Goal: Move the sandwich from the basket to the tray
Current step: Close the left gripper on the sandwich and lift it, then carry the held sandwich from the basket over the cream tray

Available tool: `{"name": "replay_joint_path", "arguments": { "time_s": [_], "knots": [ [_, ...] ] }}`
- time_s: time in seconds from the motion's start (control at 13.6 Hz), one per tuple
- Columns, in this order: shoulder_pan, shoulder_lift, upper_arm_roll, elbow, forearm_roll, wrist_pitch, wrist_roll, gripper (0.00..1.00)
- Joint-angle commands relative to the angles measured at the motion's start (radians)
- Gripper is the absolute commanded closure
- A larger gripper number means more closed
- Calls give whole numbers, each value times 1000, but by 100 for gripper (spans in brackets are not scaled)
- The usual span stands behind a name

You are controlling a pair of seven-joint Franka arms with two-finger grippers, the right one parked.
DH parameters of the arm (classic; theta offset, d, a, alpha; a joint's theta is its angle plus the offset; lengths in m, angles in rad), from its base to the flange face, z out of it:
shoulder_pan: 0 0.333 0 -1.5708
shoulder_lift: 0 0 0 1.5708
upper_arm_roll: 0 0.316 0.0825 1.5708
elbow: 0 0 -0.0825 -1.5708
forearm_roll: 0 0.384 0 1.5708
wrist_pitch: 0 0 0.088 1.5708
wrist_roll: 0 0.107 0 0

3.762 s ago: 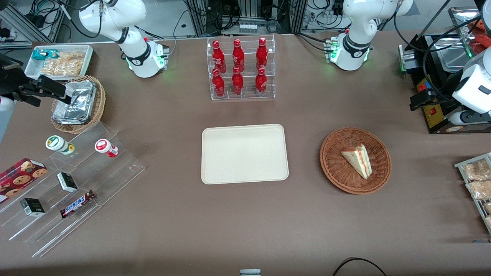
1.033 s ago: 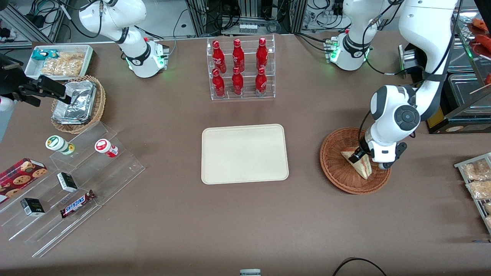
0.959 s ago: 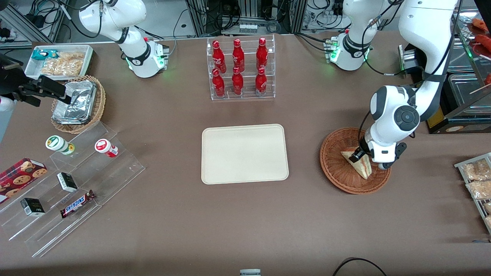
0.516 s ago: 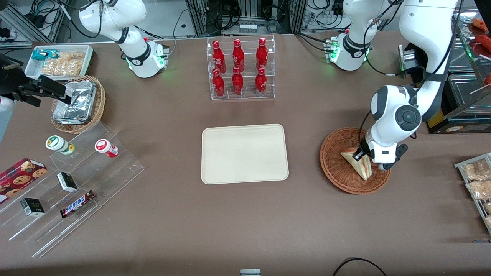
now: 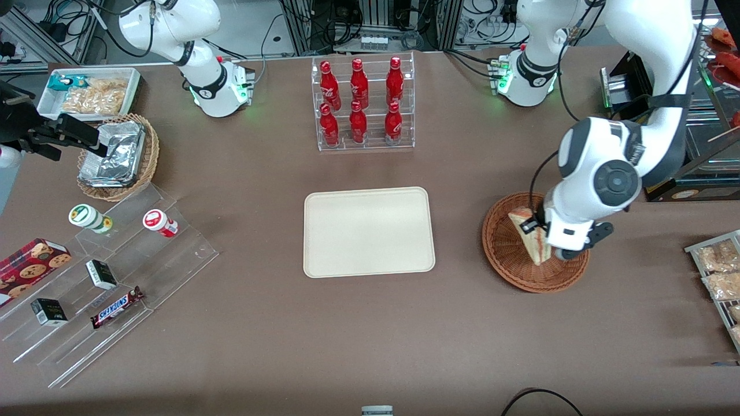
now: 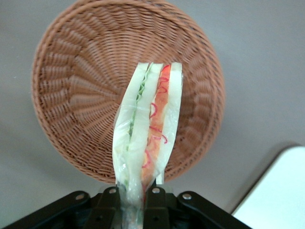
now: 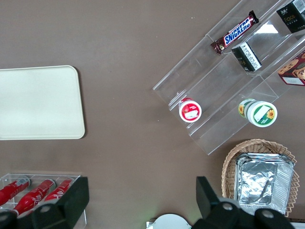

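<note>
— Whereabouts of the sandwich [image 5: 533, 240]?

— Up in the gripper [image 5: 540, 234], over the basket [image 5: 509, 260]. Pinched at one end, hanging point-down and nearly upright in the front view. In the wrist view [image 6: 147, 129], cut edge toward the camera: pale bread, green on one side, red on the other.

— And the pincer itself?

— Closed narrow on the sandwich [image 6: 132, 200]. Black fingers [image 6: 110, 205] pressed against both bread faces, wrapper bunched between them.

— Touching the wicker at all?

— Seemingly not. Weave [image 6: 71, 95] well below the wedge in the wrist view, nothing else inside. From the front, lower tip over the basket's middle; hard to tell for sure.

— Position of the tray?

— Flat on the brown table [image 5: 369, 231], beside the basket toward the parked arm's end, apart from it. Bare on top. One rounded corner caught by the wrist camera [image 6: 276, 191]; seen partly from the parked wrist too [image 7: 38, 102].

— Anything else about?

— Red bottles in a clear rack [image 5: 363, 104], farther from the front camera than the tray. Toward the parked arm's end: tan basket of foil packets [image 5: 118, 156], white bin of snacks [image 5: 89, 92] farther off than that, clear stepped stand [image 5: 110, 277] with small jars, boxes and a Snickers bar [image 5: 117, 306] nearer. Cookie box [image 5: 32, 263] just beside the stand.
</note>
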Motion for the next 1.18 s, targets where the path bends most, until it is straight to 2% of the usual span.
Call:
{"name": "replay_joint_path", "arguments": {
  "time_s": [0.0,0.37,0.59,0.81,1.03,1.11],
  "knots": [
    [2,88,-88,100,51,-22,18,96],
    [-20,229,-254,252,71,-37,17,96],
    [-129,301,-245,333,85,-36,-54,97],
    [-205,372,-247,414,163,-36,-164,97],
    [-287,456,-244,519,168,-36,-235,97],
    [-313,488,-242,551,195,-37,-271,97]
  ]
}}
